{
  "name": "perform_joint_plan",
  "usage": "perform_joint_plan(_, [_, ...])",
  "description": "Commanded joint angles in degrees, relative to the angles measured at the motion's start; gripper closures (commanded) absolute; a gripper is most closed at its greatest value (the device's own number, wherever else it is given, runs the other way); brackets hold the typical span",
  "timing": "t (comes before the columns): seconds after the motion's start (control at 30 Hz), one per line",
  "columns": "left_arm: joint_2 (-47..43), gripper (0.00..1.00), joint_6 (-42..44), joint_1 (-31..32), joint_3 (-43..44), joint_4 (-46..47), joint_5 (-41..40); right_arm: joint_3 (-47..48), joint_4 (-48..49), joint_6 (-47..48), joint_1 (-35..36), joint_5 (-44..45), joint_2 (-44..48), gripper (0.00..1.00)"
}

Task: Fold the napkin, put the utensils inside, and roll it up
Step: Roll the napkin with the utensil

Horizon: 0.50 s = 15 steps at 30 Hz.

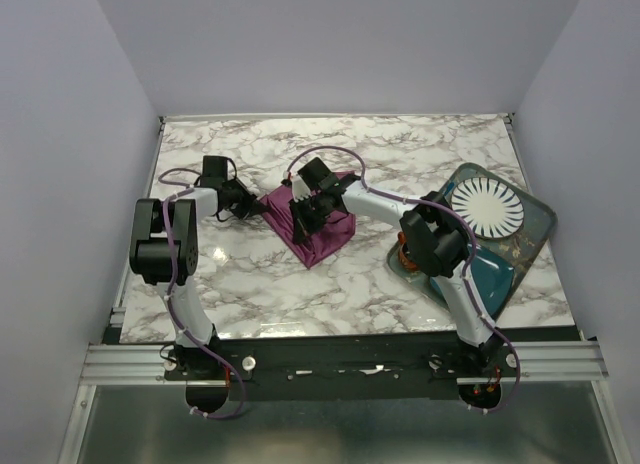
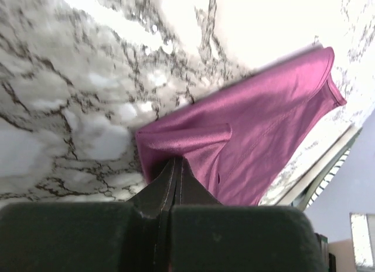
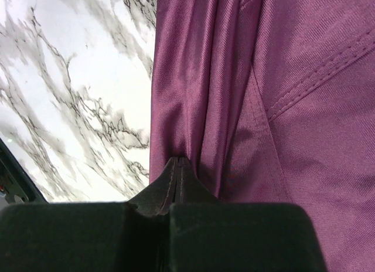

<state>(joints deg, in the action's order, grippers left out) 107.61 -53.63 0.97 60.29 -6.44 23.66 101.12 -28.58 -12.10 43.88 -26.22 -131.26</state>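
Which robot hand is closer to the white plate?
The right. The right gripper pinches the napkin left of the plate; the left gripper pinches its far corner, farther away.

White-grey marble counter (image 1: 260, 284), plain lilac walls (image 1: 340, 44) on three sides, aluminium rail (image 1: 120, 362) along near edge. Light bright, even.

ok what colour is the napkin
Plum purple with a slight sheen and a stitched hem. The napkin shows best in the right wrist view.
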Motion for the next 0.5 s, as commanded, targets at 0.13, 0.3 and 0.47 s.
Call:
perform_joint_plan(0.13, [-0.03,0.97,2.3,-0.01,2.2,-0.33,0.33,0.31,-1.92,1.2,0.42,3.36,-3.91,0.99])
perform_joint_plan(0.3, [-3.98,0.94,0.99,0.96,0.09,1.77,1.39,0.92,-2.18,1.2,0.42,3.63,-4.35,0.99])
perform_joint_plan(0.47, [-5.4,0.94,-0.6,2.54,-0.18,2.31,1.57,1.27,-2.89,1.55,0.51,4.59,-4.44,0.99])
